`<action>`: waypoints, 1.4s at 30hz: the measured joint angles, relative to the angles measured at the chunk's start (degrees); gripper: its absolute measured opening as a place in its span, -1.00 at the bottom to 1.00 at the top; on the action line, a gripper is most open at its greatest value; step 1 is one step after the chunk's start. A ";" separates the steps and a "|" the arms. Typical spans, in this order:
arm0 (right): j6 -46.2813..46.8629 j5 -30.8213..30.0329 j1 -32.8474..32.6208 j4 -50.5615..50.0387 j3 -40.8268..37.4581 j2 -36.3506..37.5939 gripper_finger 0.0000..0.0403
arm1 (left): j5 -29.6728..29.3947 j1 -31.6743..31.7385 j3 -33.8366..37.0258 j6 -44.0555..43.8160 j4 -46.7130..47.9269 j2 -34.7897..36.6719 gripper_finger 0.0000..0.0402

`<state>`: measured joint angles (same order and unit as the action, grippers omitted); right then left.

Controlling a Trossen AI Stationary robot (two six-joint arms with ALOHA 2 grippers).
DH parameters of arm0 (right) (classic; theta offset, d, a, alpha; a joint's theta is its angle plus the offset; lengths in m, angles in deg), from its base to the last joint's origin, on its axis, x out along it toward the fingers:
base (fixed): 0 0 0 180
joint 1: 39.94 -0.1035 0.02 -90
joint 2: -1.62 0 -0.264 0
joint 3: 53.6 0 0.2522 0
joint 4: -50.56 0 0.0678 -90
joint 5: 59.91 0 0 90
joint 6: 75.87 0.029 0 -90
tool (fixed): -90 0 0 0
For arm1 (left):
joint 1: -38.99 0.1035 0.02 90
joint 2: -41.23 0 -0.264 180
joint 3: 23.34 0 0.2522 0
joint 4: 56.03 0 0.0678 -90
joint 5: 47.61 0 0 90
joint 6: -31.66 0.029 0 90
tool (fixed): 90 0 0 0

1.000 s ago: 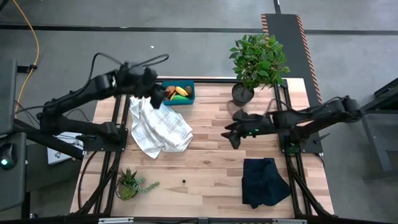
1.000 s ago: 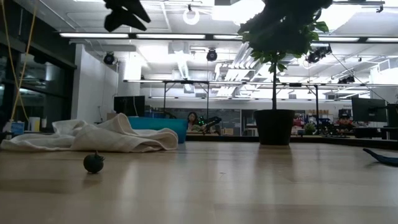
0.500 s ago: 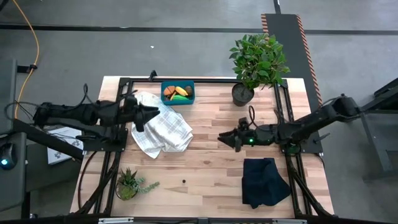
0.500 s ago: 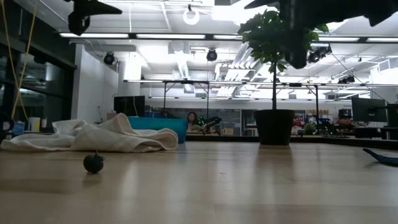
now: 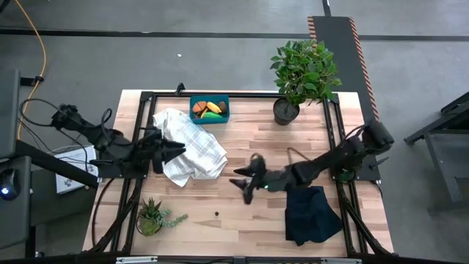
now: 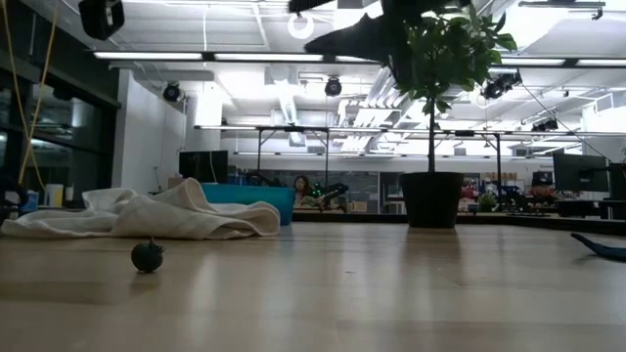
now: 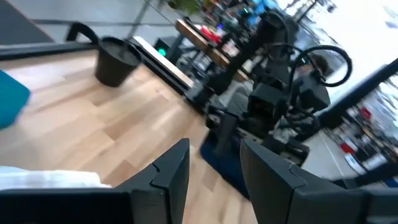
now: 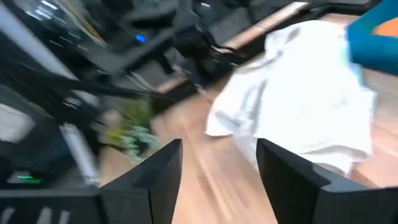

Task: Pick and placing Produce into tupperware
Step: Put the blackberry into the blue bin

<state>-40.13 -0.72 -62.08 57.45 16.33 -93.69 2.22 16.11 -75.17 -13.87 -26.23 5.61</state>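
While several pieces of toy produce already lie in the shallow teal-blue plastic tupperware (image 5: 209, 111) at the table's far edge (an orange piece, a yellow banana and something green can be made out), the job looks mostly done but not finished. Furthest left, the left gripper (image 5: 174, 151) hovers at the left edge of the crumpled white checked cloth (image 5: 190, 149); its own wrist view shows its two dark fingers (image 7: 166, 171) spread apart with nothing between them. Near the front left corner stands a small spiky green potted plant (image 5: 152, 217), which is not part of the job. Just right of it, on the bare wooden table (image 5: 242, 139) near the front edge, sits one tiny dark berry (image 5: 217, 214) all by itself, well apart from the box; the low view shows it as a small round dark ball (image 6: 148, 255) with a stub on top. This berry seems to be what is left to collect. Toward the middle, the right gripper (image 5: 245, 185) reaches far across the table, between the cloth and the berry and above the wood; its fingers (image 8: 159, 169) stand apart and hold nothing. It appears well placed to go down for the berry next. Further right lie a folded black cloth (image 5: 311, 213) near the front edge and a leafy green bush in a dark pot (image 5: 301, 75) at the far right corner.
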 joint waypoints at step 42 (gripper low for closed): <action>-14.13 -6.74 -12.75 21.89 7.29 -33.25 -0.06 | -24.20 -20.02 -0.04 1.42 -2.60 -18.62 -0.35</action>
<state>-54.26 -7.47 -74.83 79.33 23.62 -126.94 -21.98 -3.91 -75.21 -12.45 -28.83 -13.00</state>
